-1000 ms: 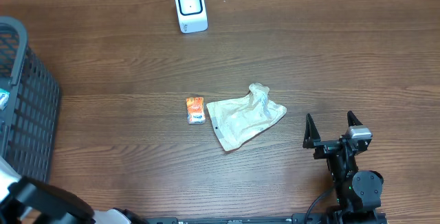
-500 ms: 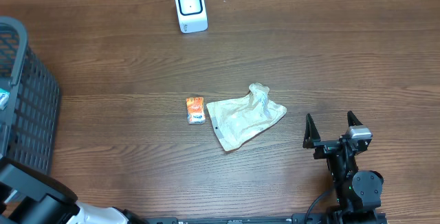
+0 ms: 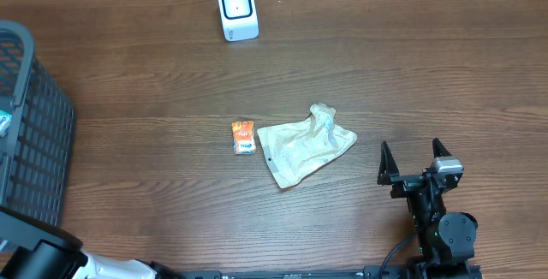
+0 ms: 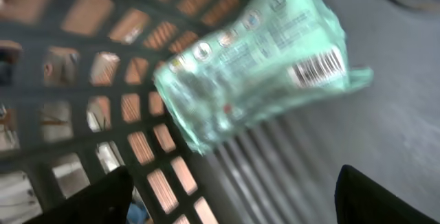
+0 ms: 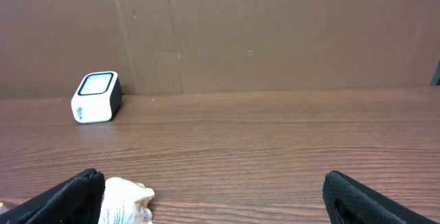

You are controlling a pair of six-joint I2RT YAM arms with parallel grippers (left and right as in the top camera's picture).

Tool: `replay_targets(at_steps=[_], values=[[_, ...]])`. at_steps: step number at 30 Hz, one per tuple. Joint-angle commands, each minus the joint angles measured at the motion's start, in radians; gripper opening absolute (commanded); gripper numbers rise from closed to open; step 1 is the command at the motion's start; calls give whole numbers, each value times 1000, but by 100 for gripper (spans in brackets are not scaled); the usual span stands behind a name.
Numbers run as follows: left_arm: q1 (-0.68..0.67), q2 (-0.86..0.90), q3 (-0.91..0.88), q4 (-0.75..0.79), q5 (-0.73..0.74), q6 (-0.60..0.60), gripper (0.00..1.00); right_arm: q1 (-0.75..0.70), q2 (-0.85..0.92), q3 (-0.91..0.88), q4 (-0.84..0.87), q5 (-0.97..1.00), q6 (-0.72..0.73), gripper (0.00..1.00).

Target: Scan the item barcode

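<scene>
Grasp step: left gripper (image 4: 234, 177), jaws apart and empty, hovers over green packet (image 4: 251, 69) in basket (image 4: 399, 128) (blurry, probably untouched); next, close on it barcode-out; right gripper (image 3: 411, 146) wide.

**Brown wooden worktop carrying four things**

The worktop (image 3: 411, 74) has a dark brown wood grain and takes up almost all of the overhead view. At its far edge, a little left of the middle, stands a white scanner (image 3: 237, 10) with a dark-framed window on its face. Near the middle a small orange packet (image 3: 243, 137) lies flat. Just beside it, on the right, lies a crumpled pale bag (image 3: 304, 146); I cannot tell if the two are touching. At the left edge stands a dark grey basket (image 3: 34, 142) with lattice walls, partly cut by the picture border and well apart from the packet.
</scene>
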Motion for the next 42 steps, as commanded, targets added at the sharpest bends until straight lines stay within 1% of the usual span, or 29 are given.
replay_targets(at_steps=[1,4,7,13,23,26,27,28,29,30,33,35,42], values=[[2,34,-10,28,6,72,77,-3,-7,-10,3,9,-2,100],[2,60,-10,52,6,107,75,-3,-7,-10,3,9,-2,100],[2,97,-10,78,12,117,75,-3,-7,-10,3,9,-2,100],[2,177,-10,130,93,162,76,-3,-7,-10,3,9,-2,100],[2,256,-10,175,129,169,75,-3,-7,-10,3,9,-2,100],[2,275,-10,179,130,169,73,-3,-7,-10,3,9,-2,100],[2,283,-10,180,129,169,66,-3,-7,-10,3,9,-2,100],[2,288,-10,179,130,169,58,-3,-7,-10,3,9,-2,100],[2,293,-10,177,130,169,45,-3,-7,-10,3,9,-2,100],[1,295,-10,174,130,169,36,-3,-7,-10,3,9,-2,100],[1,295,-9,163,134,169,15,-3,-7,-10,3,9,-2,100],[0,295,-9,154,134,169,4,-3,-7,-10,3,9,-2,100],[-29,294,-8,100,135,161,4,-3,-7,-10,3,9,-2,100]])
